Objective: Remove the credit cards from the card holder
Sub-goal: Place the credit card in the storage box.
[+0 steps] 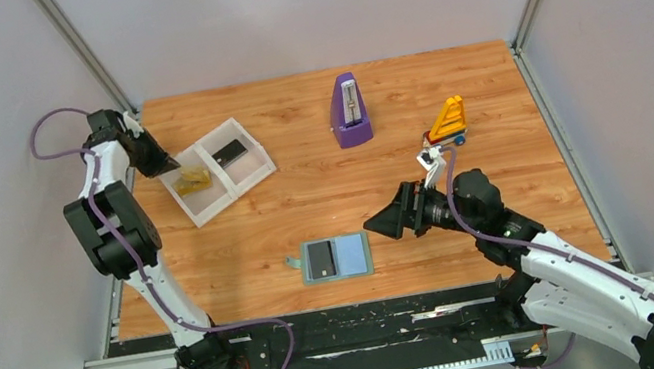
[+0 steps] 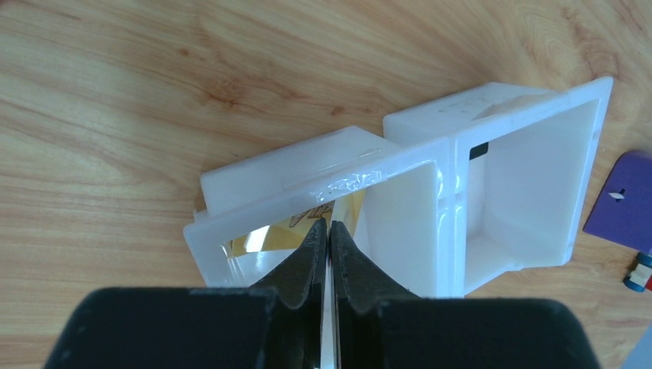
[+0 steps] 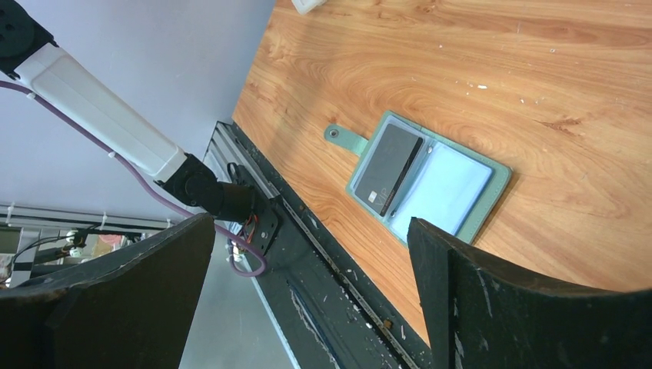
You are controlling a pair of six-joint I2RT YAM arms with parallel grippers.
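The pale teal card holder (image 1: pixel 352 255) lies open near the table's front edge, strap tab to the left. A dark grey-black card (image 1: pixel 320 259) sits in its left pocket, also seen in the right wrist view (image 3: pixel 388 169) on the holder (image 3: pixel 454 192). My right gripper (image 1: pixel 388 220) is open and empty, just right of the holder and above it (image 3: pixel 311 223). A yellowish-gold card (image 1: pixel 193 180) lies in the left compartment of the white tray (image 1: pixel 246 178), and another dark card (image 1: pixel 229 151) in its right compartment. My left gripper (image 1: pixel 167 162) is shut at the tray's left edge, tips over the gold card (image 2: pixel 265 237).
A purple metronome (image 1: pixel 349 112) stands at the back middle. A yellow and orange toy (image 1: pixel 447 120) stands at the right, just beyond the right arm. The black rail (image 3: pixel 323 261) runs along the table's front edge below the holder.
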